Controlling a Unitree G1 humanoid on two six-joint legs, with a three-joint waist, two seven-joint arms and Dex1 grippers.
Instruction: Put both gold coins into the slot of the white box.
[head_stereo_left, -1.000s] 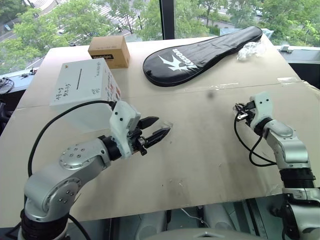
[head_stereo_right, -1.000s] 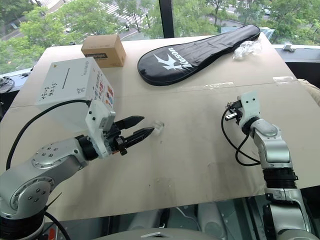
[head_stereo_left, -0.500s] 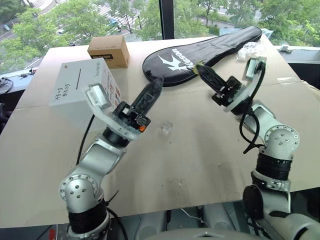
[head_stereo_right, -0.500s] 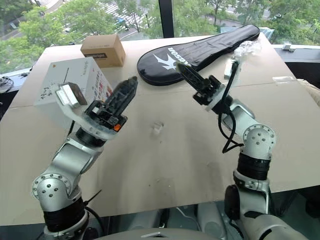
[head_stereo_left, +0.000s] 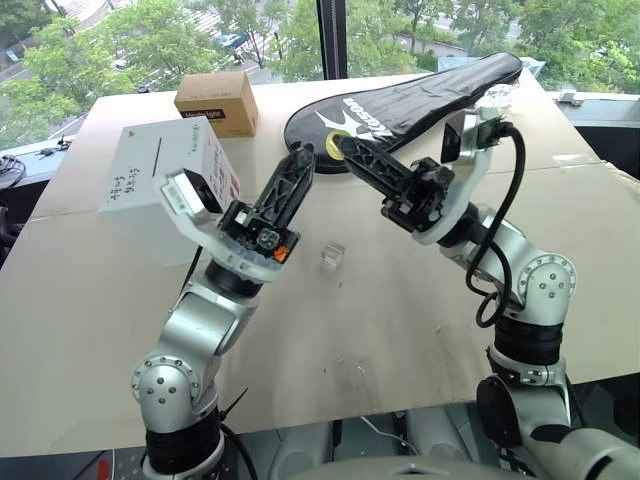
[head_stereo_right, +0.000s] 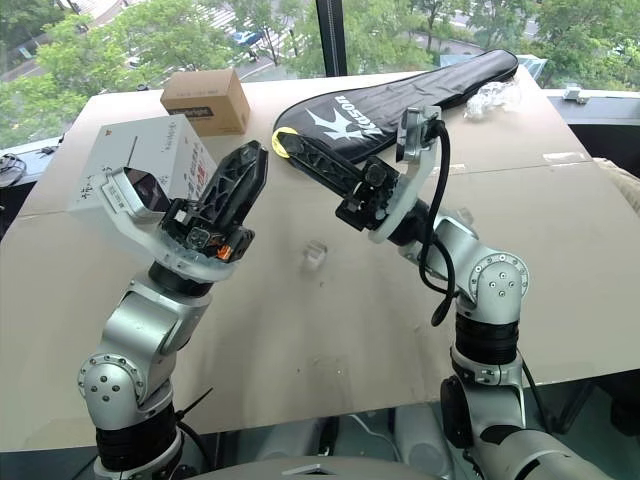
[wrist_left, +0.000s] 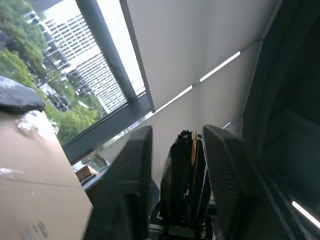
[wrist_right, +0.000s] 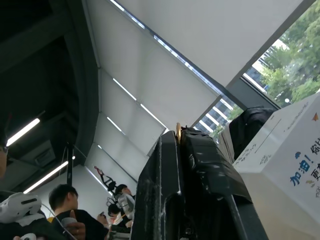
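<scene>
Left eye view: gold coin (head_stereo_left: 330, 149) at right claw (head_stereo_left: 340, 147) tip

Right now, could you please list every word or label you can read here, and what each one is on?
"Kason": white logo on the black racket cover.
"加油!": blue print on the white box; its handwriting is too small to read.
Label on the brown box: too blurred to read.

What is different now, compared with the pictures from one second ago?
Both arms rose from the table. The right gripper, shut on a gold coin, swung up and toward the left gripper, which narrowed from open and now points up beside it. The white box, the brown box, the black racket cover and the small clear piece stayed where they were.
</scene>
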